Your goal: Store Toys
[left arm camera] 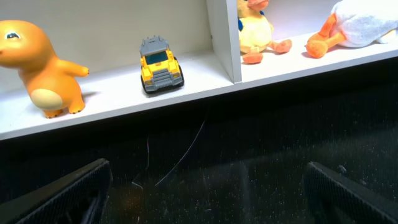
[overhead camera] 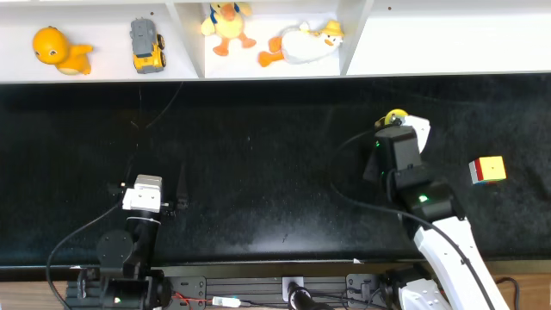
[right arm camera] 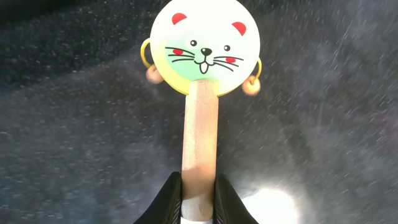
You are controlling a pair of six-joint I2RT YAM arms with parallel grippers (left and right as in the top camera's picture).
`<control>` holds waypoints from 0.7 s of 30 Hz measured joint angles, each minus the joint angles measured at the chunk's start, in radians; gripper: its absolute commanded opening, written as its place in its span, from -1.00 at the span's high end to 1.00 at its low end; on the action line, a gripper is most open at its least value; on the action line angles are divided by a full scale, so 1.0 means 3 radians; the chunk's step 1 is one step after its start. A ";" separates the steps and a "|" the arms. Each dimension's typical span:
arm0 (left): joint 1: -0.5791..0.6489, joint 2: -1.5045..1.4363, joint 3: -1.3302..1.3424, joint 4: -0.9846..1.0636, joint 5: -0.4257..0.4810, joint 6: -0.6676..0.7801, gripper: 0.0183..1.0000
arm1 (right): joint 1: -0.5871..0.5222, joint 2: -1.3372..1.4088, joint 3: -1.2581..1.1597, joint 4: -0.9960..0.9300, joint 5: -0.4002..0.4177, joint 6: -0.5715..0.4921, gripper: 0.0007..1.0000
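Black table (overhead camera: 258, 172) runs below a white shelf (overhead camera: 275, 76) along the frame's top, with an orange figure (overhead camera: 60, 50) and a truck (overhead camera: 147, 45) in its left bay and two plush ducks (overhead camera: 227, 26) in the middle one. At middle right, the right tool (right arm camera: 199, 191) pinches the cat rattle (right arm camera: 205, 53) by its handle. The likely next move is to carry it up to a bay. At lower left, the left tool (left arm camera: 205, 186) gapes wide, holding nothing.

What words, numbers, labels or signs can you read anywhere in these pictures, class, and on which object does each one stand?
No text can be read anywhere.
The rattle drum, held in the right gripper, carries only a drawn cat face, no letters.
The yellow truck shows no print that can be made out.
The coloured cube is too small to show any marking.
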 measured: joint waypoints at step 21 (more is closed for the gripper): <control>0.0000 0.0001 0.0000 0.0000 0.0000 0.0000 -0.99 | -0.0429 0.1996 0.1878 0.0354 0.0003 -0.1204 0.91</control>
